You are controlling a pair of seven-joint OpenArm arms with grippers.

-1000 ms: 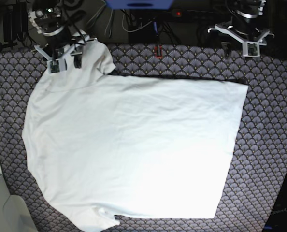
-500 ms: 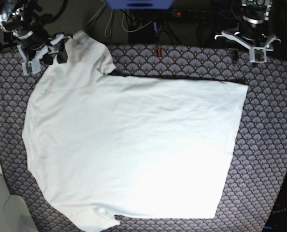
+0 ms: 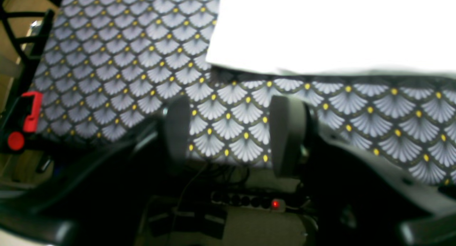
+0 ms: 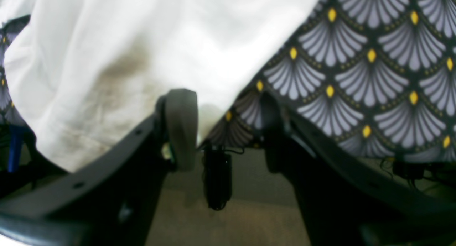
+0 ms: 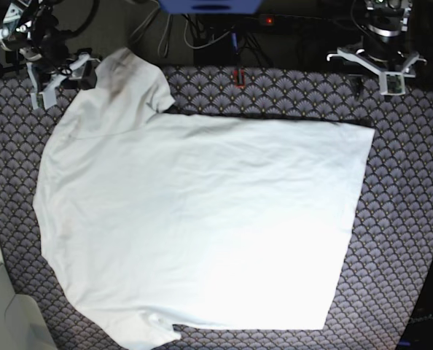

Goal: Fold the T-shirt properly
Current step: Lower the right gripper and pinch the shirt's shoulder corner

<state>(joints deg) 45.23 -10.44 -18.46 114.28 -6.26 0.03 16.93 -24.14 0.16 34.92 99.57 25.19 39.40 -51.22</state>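
Observation:
The T-shirt lies spread flat on the fan-patterned tablecloth, hem toward the right, one sleeve at the far left corner. My right gripper hovers just left of that sleeve at the table's far edge. In the right wrist view my right gripper is open, the sleeve cloth lying behind its left finger, not pinched. My left gripper hangs past the far right, beyond the shirt's corner. In the left wrist view my left gripper is open and empty, the T-shirt ahead of it.
A red clamp grips the table edge on one side. Cables and a power strip with a red light lie on the floor beyond the far edge. A pale box stands at the near left corner.
My right gripper has drawn back off the sleeve toward the far left corner, jaws a little wider. The sleeve now lies uncovered. The left arm shifted slightly right.

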